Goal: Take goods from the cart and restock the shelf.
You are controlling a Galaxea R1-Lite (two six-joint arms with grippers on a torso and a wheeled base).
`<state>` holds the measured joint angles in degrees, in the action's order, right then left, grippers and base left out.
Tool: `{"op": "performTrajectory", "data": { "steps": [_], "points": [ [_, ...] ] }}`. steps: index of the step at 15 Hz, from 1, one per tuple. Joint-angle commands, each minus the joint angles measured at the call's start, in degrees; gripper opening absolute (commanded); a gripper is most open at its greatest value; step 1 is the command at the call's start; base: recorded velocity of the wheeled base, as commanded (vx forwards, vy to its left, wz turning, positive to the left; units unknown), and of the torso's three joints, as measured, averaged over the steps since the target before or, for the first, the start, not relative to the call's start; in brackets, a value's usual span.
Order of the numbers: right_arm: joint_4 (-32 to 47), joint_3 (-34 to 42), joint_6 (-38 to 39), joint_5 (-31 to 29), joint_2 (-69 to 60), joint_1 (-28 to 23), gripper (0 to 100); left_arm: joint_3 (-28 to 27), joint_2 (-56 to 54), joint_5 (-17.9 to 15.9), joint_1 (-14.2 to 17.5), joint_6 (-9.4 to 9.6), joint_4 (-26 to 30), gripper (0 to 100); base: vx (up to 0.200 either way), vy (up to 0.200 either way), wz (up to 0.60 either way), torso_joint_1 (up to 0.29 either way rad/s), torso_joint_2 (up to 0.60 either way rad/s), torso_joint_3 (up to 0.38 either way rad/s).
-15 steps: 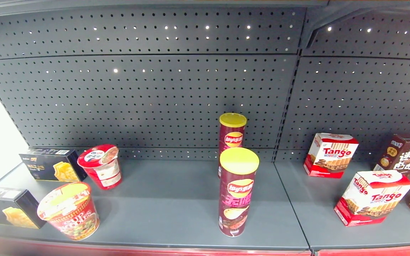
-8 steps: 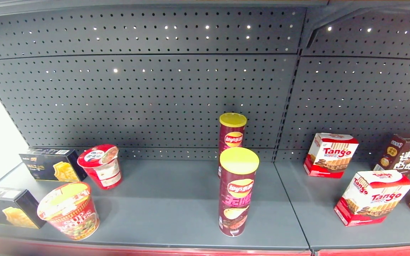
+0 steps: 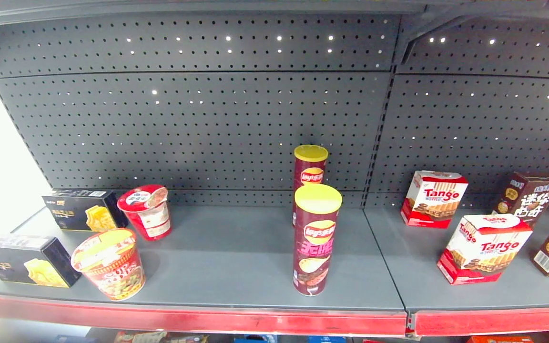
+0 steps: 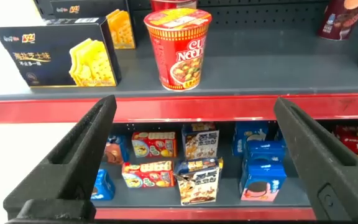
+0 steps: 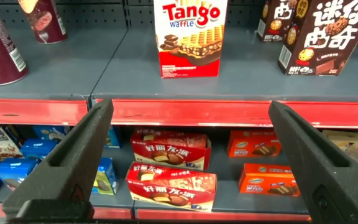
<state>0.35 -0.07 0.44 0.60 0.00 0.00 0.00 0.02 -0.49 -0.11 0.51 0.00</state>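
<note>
Shelf (image 3: 236,257): long axis left-right, straight ahead of both grippers. Left gripper (image 4: 194,102): fingers wide apart, empty, facing cup noodles (image 4: 178,46). Right gripper (image 5: 190,106): fingers wide apart, empty, facing wafer box (image 5: 190,37). Bare stretch between cup noodles and near chip can (image 3: 316,238): likely nearer left arm.

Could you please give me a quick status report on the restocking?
Left gripper open, empty, facing the noodle cup. Right gripper open, empty, facing the wafer box. Shelf part-stocked; nothing in the way.
</note>
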Motion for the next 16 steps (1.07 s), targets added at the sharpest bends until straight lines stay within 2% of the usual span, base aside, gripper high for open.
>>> {"op": "performTrajectory", "data": {
  "steps": [1, 2, 14, 16],
  "points": [
    [0.0, 0.0, 0.0, 0.0, 0.0, 0.0, 100, 0.0, 0.0, 0.0, 0.0, 0.02, 0.0, 100, 0.0, 0.0, 0.0, 0.0, 0.0, 0.0],
    [0.0, 0.0, 0.0, 0.0, 0.0, 0.0, 100, 0.0, 0.0, -0.1, 0.0, 0.19, 0.0, 100, -0.2, 0.0, 0.0, -0.007, 0.0, 0.007],
    [0.0, 0.1, 0.0, 0.0, 0.0, 0.0, 100, 0.0, 0.0, -0.3, -0.1, 0.28, 0.0, 100, 0.0, 0.0, 0.0, 0.0, 0.0, 0.0],
    [0.0, 0.0, 0.0, 0.0, 0.0, 0.0, 100, 0.0, 0.0, -0.3, 0.0, 0.28, 0.0, 100, 0.0, 0.0, -0.6, 0.002, 0.0, 0.002]
  ]
}}
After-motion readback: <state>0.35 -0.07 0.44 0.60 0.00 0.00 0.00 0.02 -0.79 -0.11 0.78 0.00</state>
